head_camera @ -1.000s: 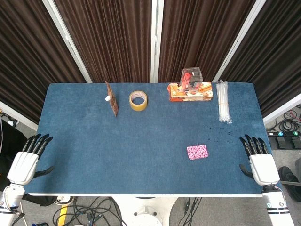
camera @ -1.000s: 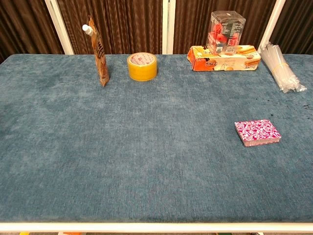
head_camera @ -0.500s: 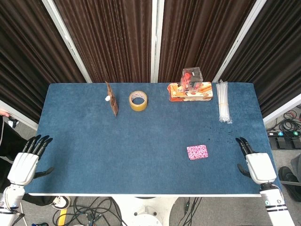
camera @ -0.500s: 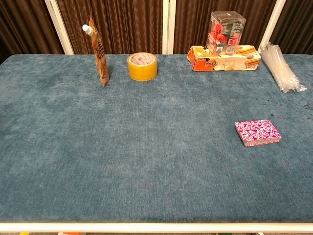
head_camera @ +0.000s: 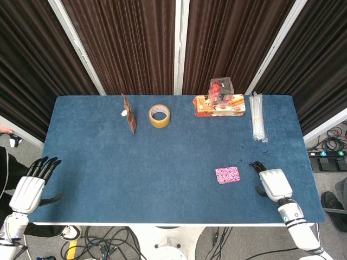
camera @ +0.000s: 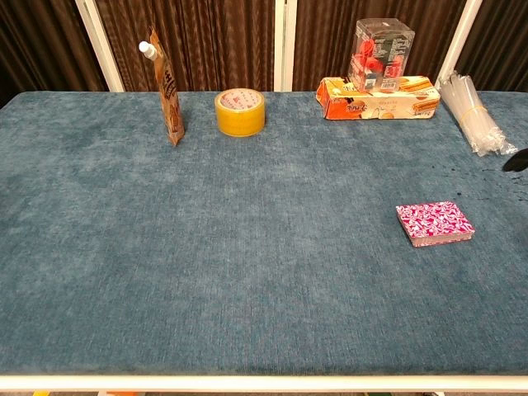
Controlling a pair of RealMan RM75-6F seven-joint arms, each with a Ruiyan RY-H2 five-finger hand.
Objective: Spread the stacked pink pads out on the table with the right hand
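Note:
The stack of pink patterned pads [head_camera: 227, 174] lies flat on the blue table [head_camera: 162, 157] toward the front right; the chest view shows the pads [camera: 435, 223] as a neat pile. My right hand [head_camera: 271, 182] hovers over the table just right of the stack, a short gap away. Its dark fingers [head_camera: 255, 165] point toward the pads and hold nothing. In the chest view only a dark fingertip [camera: 513, 161] of the right hand shows at the right edge. My left hand [head_camera: 31, 186] hangs off the front left corner, fingers apart and empty.
Along the back edge stand a brown pouch [head_camera: 128, 113], a tape roll [head_camera: 159, 115], an orange box [head_camera: 219, 105] with a clear red-filled container [head_camera: 221, 88] on top, and a bundle of clear straws [head_camera: 257, 123] at the right.
My right hand has moved left from near the table's right edge to close beside the pads. The left hand and the pads have not moved.

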